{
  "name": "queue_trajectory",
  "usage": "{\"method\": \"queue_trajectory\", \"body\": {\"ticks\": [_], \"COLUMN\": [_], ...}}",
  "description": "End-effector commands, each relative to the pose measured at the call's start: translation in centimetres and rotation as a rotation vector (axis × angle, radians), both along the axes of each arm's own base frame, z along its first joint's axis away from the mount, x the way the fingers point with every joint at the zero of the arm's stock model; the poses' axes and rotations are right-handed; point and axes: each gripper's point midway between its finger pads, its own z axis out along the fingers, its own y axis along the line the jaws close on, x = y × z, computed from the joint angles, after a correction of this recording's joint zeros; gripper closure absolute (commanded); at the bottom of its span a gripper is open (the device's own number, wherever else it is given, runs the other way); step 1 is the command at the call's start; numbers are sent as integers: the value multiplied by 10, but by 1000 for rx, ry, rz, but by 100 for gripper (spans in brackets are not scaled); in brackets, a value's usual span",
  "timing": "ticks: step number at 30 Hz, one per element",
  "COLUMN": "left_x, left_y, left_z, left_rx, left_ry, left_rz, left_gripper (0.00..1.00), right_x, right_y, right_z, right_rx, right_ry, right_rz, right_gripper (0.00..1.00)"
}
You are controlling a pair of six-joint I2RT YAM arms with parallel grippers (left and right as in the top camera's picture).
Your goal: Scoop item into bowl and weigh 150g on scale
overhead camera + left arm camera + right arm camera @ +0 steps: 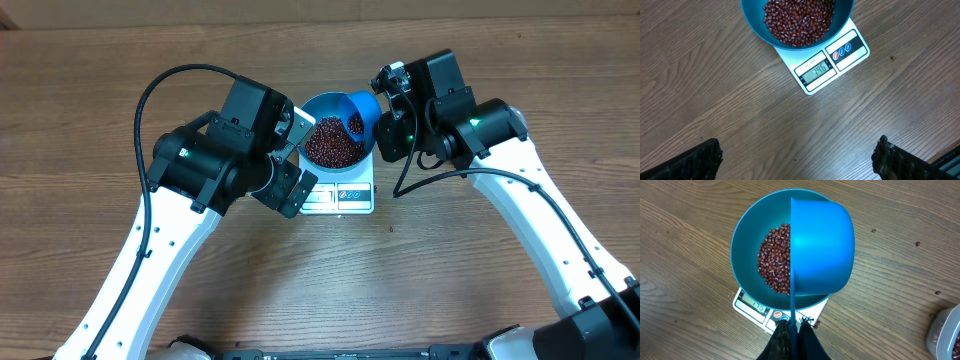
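At the left, the left fingers (692, 162) are released and spread wide. They hang above the bare wood of the table (715, 105) and touch nothing. In the overhead view they are just beside the left side of the bowl (318, 104) and the scale (340, 195).

In the middle, the white scale stands flat on the table, with its display and buttons along the edge that faces the robot. In the left wrist view the display (816, 69) reads 146. The blue bowl sits upright on the scale and covers most of its plate. The beans (797, 20) lie in the bowl as a loose dark red-brown heap.

Further right, a blue scoop (822, 245) is held over the right half of the bowl. It is turned on its side, with the open mouth toward the heap. The right fingers (809, 342) are clenched on its thin handle.

A few single beans (873, 230) lie on the table to the right of the bowl. At the far right edge of the right wrist view, a part of a clear tub (942, 330) shows, well apart from the scale.
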Motion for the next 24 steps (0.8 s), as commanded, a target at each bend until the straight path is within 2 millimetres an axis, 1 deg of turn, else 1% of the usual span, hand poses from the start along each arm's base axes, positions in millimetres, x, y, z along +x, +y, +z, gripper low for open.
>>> {"method": "queue_trajectory", "body": {"ticks": [1,2,3,5,8,18,19,20,21,24], "left_x": [-1,-1,-1,-1,-1,-1,-1,-1,-1,-1], "left_y": [0,0,0,0,0,0,0,0,0,0], "left_z": [0,0,0,0,0,0,0,0,0,0], "left_rx": [-4,-4,-4,-4,-4,-4,-4,-4,-4,-4], "left_ry": [0,0,0,0,0,0,0,0,0,0], "left_rz": [-15,-15,-15,-15,-15,-15,-15,-15,-15,-15], "left_gripper": [0,0,0,0,1,0,1,0,0,0], "right_x": [-4,-9,-9,-6,-2,-2,-3,-7,-14,-8], "right_y": [9,13,13,10,10,10,11,16,23,18], "right_z": [21,20,19,19,22,22,22,22,22,22], "right_rx": [34,21,8,-8,21,29,35,41,38,13], "right_ry": [-45,-52,-57,-69,-61,-55,-50,-48,-58,-75], "right_rz": [62,131,136,117,62,49,56,100,187,152], "right_gripper": [96,96,96,96,96,96,96,96,96,96]}}
